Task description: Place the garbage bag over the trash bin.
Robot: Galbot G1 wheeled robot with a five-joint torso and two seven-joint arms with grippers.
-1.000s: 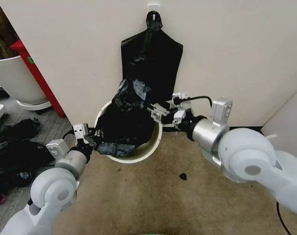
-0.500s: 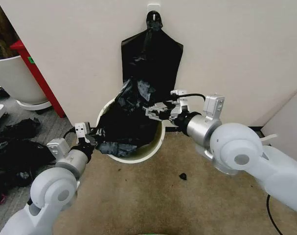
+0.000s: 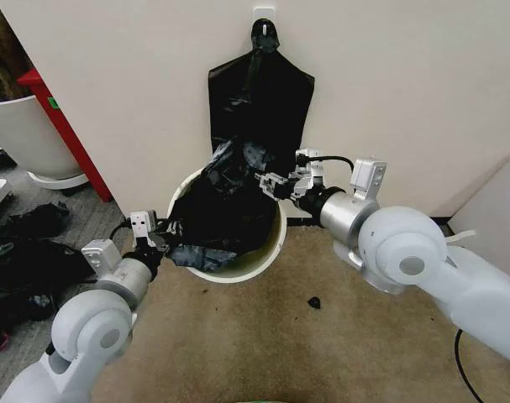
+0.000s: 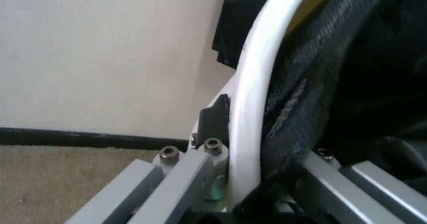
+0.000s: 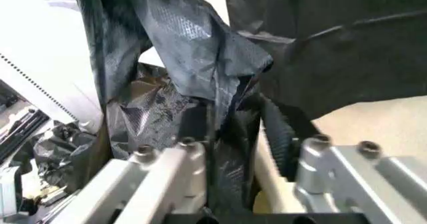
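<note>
Left claw apparently grips garbage bag (image 3: pixel 217 214).

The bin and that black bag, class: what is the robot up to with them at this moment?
The robot is fitting the garbage bag onto the trash bin, which stands on the floor by the wall. The left gripper pins the bag's edge against the bin's near-left rim. The right gripper is closing on another part of the bag raised above the far-right rim. The bag sags into the bin, bunched, not yet spread around the rim.
</note>
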